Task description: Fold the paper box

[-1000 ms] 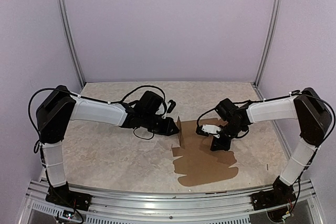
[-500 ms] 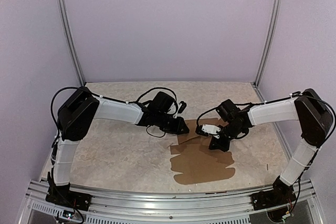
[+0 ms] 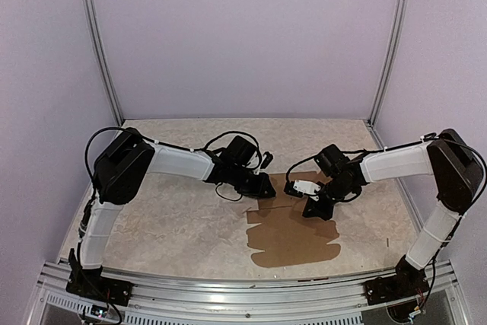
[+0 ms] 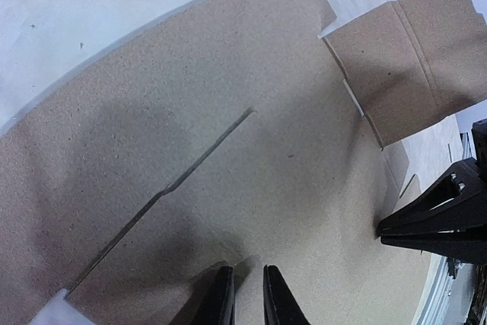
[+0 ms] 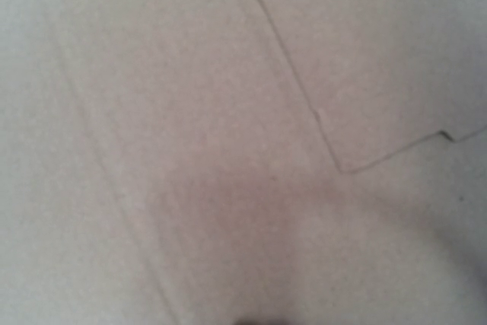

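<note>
The paper box is a brown cardboard sheet lying mostly flat on the table, right of centre. My left gripper reaches to the sheet's far left corner. In the left wrist view its fingertips stand almost together just over the paper box, with nothing between them. A raised flap shows at the upper right there. My right gripper points down onto the sheet's right side, shut. Blurred cardboard fills the right wrist view, very close, and the fingers are hidden.
The marbled table top ends at lilac walls behind and at both sides, with metal posts in the back corners. The aluminium rail that carries the arm bases runs along the near edge.
The left arm has swung right over the sheet's far left corner. The flap that stood upright there a second ago now lies down. The right gripper has closed a little and stayed put.
</note>
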`<state>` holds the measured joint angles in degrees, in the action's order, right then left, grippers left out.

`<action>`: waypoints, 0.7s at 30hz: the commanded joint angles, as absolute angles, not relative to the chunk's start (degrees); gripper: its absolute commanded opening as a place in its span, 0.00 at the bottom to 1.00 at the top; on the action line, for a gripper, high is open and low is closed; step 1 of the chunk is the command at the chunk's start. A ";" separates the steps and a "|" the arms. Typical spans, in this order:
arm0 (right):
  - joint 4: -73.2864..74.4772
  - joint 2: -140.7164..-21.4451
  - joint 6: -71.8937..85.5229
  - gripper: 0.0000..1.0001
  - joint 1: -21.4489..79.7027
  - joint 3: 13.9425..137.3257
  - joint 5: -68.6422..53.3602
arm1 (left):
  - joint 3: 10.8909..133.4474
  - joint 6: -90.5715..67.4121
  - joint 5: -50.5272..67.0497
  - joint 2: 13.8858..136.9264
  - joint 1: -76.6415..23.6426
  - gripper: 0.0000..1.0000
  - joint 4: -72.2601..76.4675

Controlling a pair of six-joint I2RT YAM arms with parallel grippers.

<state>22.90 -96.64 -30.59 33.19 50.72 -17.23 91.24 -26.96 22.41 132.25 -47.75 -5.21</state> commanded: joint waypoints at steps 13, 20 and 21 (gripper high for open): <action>35.48 -86.41 -30.15 0.27 28.06 66.58 -18.97 | 91.16 -25.12 19.04 136.65 -47.83 0.12 -16.97; 38.12 -93.85 -28.74 0.41 18.90 76.61 -17.86 | 91.94 -24.02 20.08 133.11 -48.08 0.12 -17.41; 39.35 -95.50 -28.11 0.44 17.68 78.32 -17.78 | 92.12 -24.00 20.05 132.42 -48.03 0.12 -17.36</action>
